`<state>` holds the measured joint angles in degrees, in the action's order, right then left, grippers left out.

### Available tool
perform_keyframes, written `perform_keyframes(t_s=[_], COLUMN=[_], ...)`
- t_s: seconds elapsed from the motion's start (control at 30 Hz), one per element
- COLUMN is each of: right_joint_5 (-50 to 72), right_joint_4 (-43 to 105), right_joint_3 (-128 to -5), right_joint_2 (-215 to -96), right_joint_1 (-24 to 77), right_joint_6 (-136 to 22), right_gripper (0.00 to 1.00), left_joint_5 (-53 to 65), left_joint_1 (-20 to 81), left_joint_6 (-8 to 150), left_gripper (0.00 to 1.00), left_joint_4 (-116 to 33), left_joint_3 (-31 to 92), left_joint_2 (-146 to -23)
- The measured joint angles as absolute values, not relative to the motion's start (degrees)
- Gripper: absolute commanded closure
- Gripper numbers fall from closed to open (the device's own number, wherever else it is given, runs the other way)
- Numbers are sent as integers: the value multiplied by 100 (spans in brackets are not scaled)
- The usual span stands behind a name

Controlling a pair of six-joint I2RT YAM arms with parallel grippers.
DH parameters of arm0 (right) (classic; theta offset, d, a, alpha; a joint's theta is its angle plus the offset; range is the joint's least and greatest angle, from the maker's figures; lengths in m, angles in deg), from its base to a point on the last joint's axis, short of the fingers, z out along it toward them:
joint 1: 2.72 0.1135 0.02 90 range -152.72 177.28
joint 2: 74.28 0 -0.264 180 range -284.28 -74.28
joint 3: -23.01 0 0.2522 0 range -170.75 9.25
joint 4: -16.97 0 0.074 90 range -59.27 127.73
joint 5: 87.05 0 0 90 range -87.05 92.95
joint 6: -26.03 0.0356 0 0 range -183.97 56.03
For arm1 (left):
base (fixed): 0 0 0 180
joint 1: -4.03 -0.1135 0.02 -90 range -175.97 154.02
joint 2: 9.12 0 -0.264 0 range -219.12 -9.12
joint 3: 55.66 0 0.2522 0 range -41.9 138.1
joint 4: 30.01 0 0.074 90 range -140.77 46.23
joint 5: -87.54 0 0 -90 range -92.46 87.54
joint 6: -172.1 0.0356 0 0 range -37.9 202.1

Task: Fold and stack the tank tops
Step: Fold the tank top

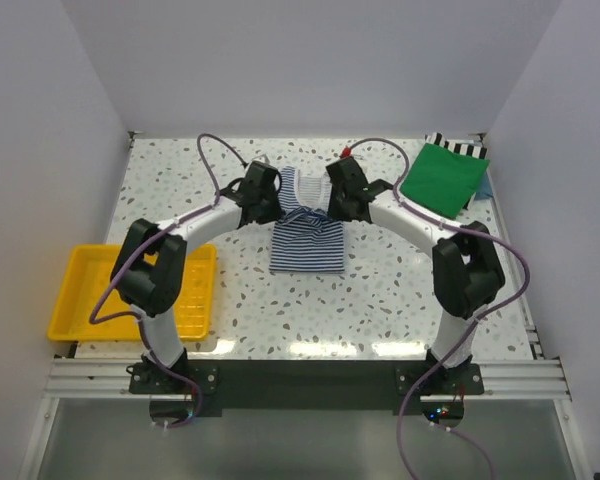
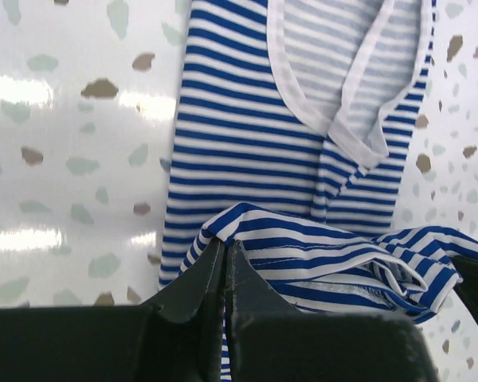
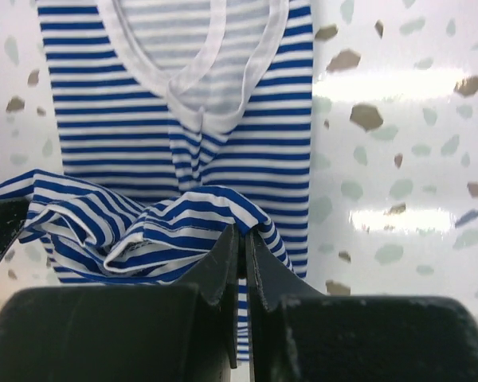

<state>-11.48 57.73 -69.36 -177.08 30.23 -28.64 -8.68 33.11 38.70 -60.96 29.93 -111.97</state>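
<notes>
left gripper (image 2: pixel 225 253) pinches striped tank top (image 2: pixel 239 135) — edge raised.

The left arm (image 1: pixel 195 228) and right arm (image 1: pixel 420 228) rose from their bases at the near edge of the table (image 1: pixel 380 310), bent at the elbows and leaned inward toward each other — a mirrored arch. The left gripper (image 2: pixel 225 248) and right gripper (image 3: pixel 243 235) hung side by side near the table's middle, jaws pressed together — each pinching a raised fold of the striped tank top (image 2: pixel 223 159).
</notes>
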Motion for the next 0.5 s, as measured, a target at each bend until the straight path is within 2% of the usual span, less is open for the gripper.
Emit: perform_keyframes(t_s=[0.13,0.2,0.27,0.37,0.5], right_joint_5=[-978,-932,-901,-886,-945], right_joint_4=[5649,5592,5596,5581,5596], right_joint_3=[-7491,-7662,-7821,-8038,-8055], right_joint_2=[-18357,-18598,-18812,-19059,-19081], right_joint_1=[2719,2623,2547,2470,2394], right_joint_6=[-2975,-3012,-3041,-3076,-3104], right_gripper=[98,86,77,60,51], left_joint_5=[-838,-765,-680,-595,-527], left_joint_1=[3066,2972,2876,2799,2760], left_joint_6=[3999,4065,4150,4246,4283], left_gripper=[100,85,63,48,42], left_joint_4=[-5812,-5600,-5460,-5242,-4953], left_joint_3=[3433,3500,3620,3675,3675], left_joint_2=[-11855,-12045,-12246,-12386,-12351])
